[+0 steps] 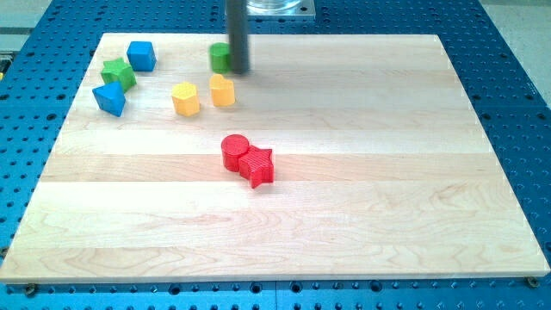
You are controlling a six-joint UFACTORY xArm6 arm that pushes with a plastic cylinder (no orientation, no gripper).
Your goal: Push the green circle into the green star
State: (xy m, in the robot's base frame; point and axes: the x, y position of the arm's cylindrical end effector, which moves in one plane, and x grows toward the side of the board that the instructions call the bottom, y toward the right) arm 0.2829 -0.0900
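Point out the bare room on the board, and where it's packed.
Free: the whole right half, right of the red star, and the wide bottom strip below the red circle. Crowded: top-left, holding the green star, blue cube, blue block, two yellow blocks and the green circle beside my tip.

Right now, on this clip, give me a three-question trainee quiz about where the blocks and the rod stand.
1. True or false: my tip is at the view's right side of the green circle.
2. Which blocks touch each other? A. the red circle and red star; B. the two yellow blocks; C. the blue cube and blue triangle.
3. Fill in: the green star lies toward the view's ____ of the green circle.

Key: 1 true; 2 A; 3 left.
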